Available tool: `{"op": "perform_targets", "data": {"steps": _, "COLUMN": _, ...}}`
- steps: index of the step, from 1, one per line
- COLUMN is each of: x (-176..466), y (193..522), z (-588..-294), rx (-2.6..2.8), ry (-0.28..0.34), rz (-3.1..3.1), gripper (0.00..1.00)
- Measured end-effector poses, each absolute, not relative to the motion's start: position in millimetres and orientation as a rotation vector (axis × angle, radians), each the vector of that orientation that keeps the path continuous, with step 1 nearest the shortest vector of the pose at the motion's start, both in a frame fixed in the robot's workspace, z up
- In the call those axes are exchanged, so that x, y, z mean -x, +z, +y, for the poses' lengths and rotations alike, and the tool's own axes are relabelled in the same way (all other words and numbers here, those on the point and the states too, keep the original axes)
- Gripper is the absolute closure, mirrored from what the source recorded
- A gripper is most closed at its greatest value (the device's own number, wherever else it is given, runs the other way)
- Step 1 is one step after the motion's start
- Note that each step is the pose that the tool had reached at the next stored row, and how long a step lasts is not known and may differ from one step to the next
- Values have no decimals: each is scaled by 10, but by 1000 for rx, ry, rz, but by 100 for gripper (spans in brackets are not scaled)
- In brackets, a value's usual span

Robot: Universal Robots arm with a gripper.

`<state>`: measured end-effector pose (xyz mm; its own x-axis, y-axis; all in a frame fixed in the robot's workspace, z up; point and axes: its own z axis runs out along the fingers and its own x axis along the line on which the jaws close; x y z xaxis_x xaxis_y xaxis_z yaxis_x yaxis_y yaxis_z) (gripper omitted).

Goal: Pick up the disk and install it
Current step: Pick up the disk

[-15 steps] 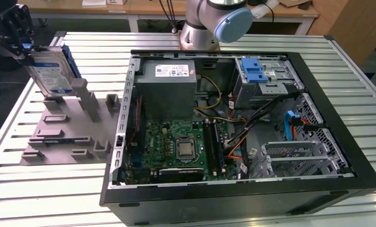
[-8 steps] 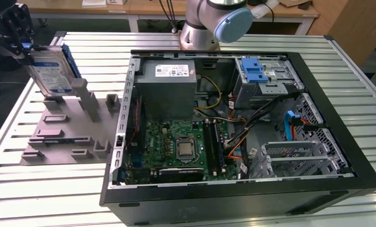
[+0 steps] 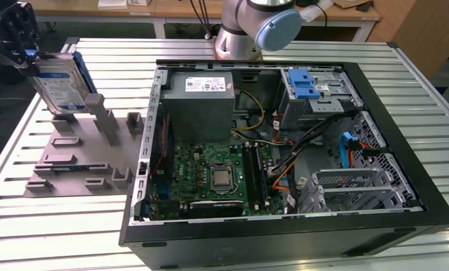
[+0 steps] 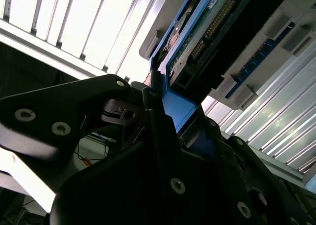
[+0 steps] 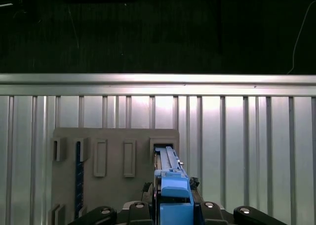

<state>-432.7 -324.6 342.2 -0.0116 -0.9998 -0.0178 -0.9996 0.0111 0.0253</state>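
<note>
**Gripper (image 4: 165,105) clamped on the disk's blue bracket, at ten o'clock in the exterior view.**

The black fingers (image 4: 153,136) are closed on the end of the blue bracket (image 4: 176,111). The disk (image 3: 59,84) is thus held on edge, label showing and slightly tilted, directly over the grey holder plate (image 3: 66,149) on the slatted table (image 3: 59,237). Whether its lower edge is free of the upright slot cannot be told. The open computer case (image 3: 285,240) lies well apart, from the centre towards four o'clock, with the blue-latched drive cage (image 3: 315,90) at one o'clock inside it. The step in hand is judged to be the lift out of the holder. It would be best done straight along the slot, with the disk kept on edge and the grip square on the bracket, so that nothing binds or slips.
</note>
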Motion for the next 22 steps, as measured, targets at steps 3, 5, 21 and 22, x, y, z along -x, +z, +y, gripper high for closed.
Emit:
{"op": "perform_targets", "data": {"steps": 3, "x": 4327, "y": 3438, "z": -3246, "rx": -2205, "ry": -48, "rz": -2230, "gripper": 64}}
{"op": "perform_targets", "data": {"steps": 5, "x": 4328, "y": 3445, "z": -3245, "rx": -2205, "ry": -48, "rz": -2230, "gripper": 64}}
{"op": "perform_targets", "data": {"steps": 21, "x": 4327, "y": 3589, "z": -3245, "rx": -2205, "ry": -48, "rz": -2230, "gripper": 64}}
{"op": "perform_targets", "data": {"steps": 22, "x": 4327, "y": 3600, "z": -3245, "rx": -2205, "ry": -48, "rz": -2230, "gripper": 64}}
